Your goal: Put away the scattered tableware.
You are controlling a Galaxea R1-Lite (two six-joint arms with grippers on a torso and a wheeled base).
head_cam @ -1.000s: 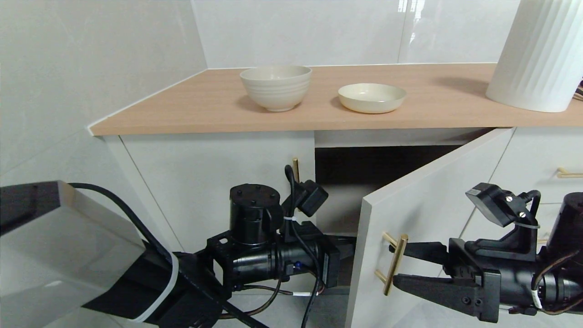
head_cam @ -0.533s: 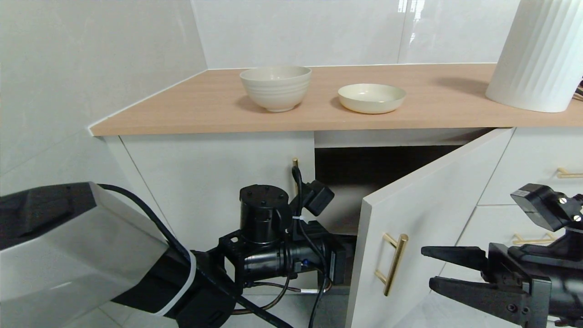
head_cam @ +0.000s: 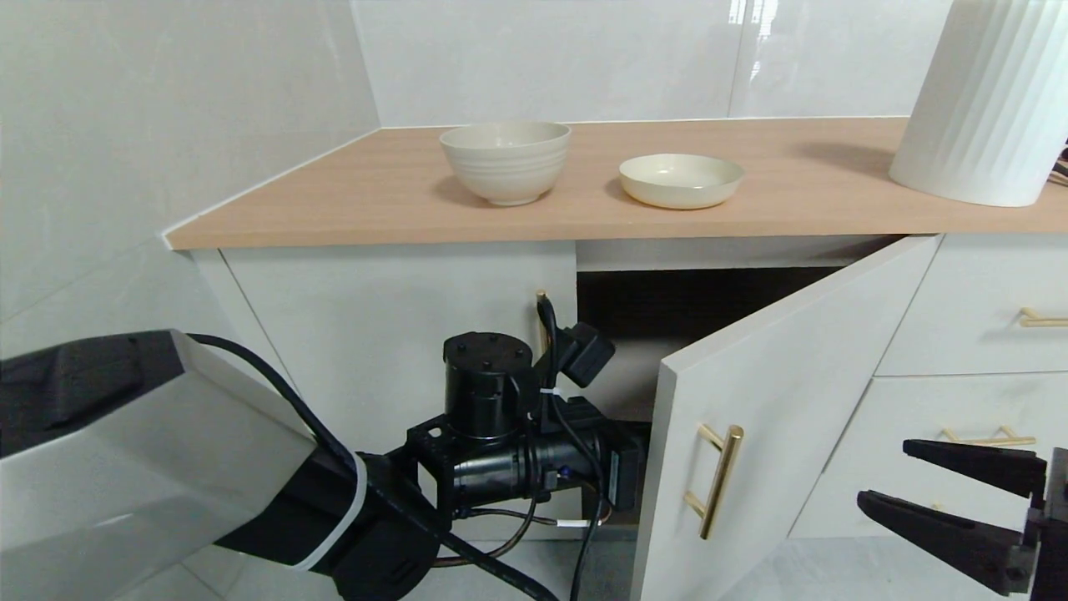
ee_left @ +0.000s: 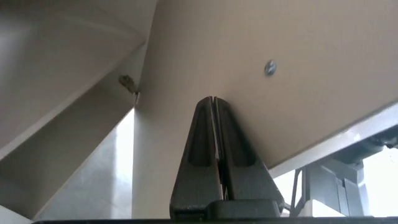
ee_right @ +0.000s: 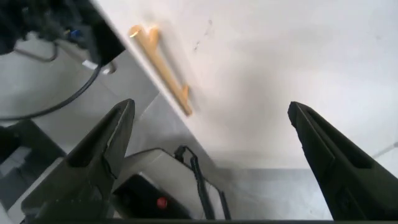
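Wooden countertop (head_cam: pixel 350 200) runs along a tiled corner wall. Below it, white cabinet door (head_cam: pixel 784 367) hangs swung open with a dark opening behind it. Tall white ribbed vessel (head_cam: pixel 984 100) stands at the counter's right end.

Tableware, both on the counter and well apart from either gripper:
- Cream bowl (head_cam: pixel 506 160): deep, glossy, faint ridged bands round the outside, upright, left of centre.
- Cream dish (head_cam: pixel 681 179): shallow, plain, low rim, near the bowl on its right, not touching.

The left arm reaches low into the opening behind the door. Left gripper (ee_left: pixel 213 99) is clenched, fingers pressed together with nothing between, tip close to the door's inner face (ee_left: pixel 298 74); contact unclear.

Right gripper (head_cam: pixel 883 472) sits low on the right, jaws spread wide and empty, apart from the door's slim gold handle (head_cam: pixel 716 480).
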